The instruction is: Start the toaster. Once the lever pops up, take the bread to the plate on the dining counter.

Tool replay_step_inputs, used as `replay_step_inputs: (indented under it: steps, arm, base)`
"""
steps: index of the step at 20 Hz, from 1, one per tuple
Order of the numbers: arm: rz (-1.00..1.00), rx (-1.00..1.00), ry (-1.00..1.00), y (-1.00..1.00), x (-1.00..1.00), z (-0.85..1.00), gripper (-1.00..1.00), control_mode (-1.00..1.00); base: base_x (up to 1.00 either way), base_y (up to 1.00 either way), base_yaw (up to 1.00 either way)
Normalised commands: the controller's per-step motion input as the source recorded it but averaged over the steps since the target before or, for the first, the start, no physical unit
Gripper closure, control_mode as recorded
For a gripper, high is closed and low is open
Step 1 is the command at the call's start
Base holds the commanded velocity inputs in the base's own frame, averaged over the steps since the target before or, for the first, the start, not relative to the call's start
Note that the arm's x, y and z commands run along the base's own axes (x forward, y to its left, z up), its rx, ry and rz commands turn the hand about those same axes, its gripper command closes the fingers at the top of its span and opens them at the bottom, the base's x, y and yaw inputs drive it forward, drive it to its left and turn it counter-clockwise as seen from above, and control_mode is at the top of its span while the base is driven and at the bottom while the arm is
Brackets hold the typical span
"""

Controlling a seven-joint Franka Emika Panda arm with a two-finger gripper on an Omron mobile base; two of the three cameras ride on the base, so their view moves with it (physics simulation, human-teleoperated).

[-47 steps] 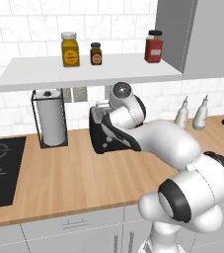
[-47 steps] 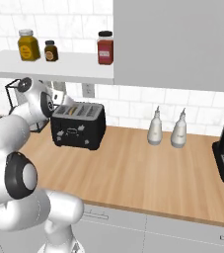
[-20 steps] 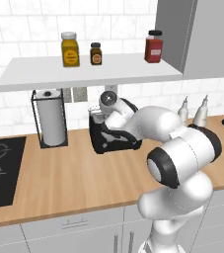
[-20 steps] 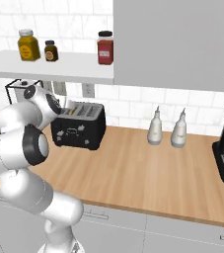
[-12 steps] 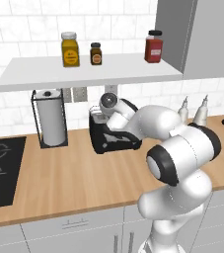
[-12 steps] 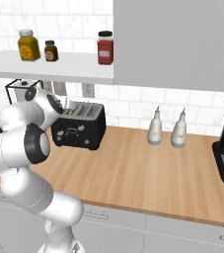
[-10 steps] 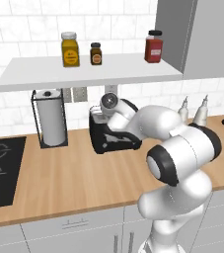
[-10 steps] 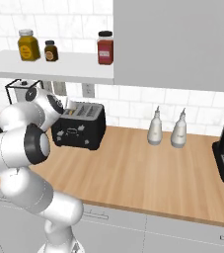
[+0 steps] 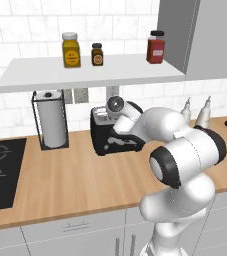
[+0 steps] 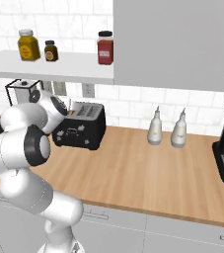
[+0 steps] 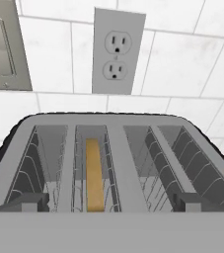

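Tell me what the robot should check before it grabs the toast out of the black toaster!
1. Tan-brown slice of bread stands upright in one slot of the black boxy toaster with the silver-grey top: ok.
2. Other slots hold nothing in the way: ok.
3. Gripper open, dark fingertips spread on either side of the slots: ok.
4. Gripper lined up over the bread: not ok; the slice sits off to one side of the midline in the hand view.
5. Toaster lever has popped up: cannot tell; the lever is not visible.
6. Light wood worktop in front of the toaster free for pulling back: ok.
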Motion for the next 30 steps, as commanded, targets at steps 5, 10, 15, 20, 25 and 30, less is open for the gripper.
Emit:
replay_step_inputs:
  steps: [5,10,15,20,25,30]
  arm:
    - [0.00,0.00,0.00,0.00,0.00,0.00,-1.00,-1.00]
    - [0.00,0.00,0.00,0.00,0.00,0.00,-1.00,-1.00]
    - [0.00,0.00,0.00,0.00,0.00,0.00,-1.00,-1.00]
    - [0.00,0.00,0.00,0.04,0.00,0.00,-1.00,-1.00]
    - [0.00,0.00,0.01,0.00,0.00,0.03,-1.00,-1.00]
    - [0.00,0.00,0.01,0.00,0.00,0.06,-1.00,-1.00]
  base:
    - [0.00,0.00,0.00]
    - [0.00,0.00,0.00]
    - [0.00,0.00,0.00]
    - [0.00,0.00,0.00]
    - [0.00,0.00,0.00]
    - [0.00,0.00,0.00]
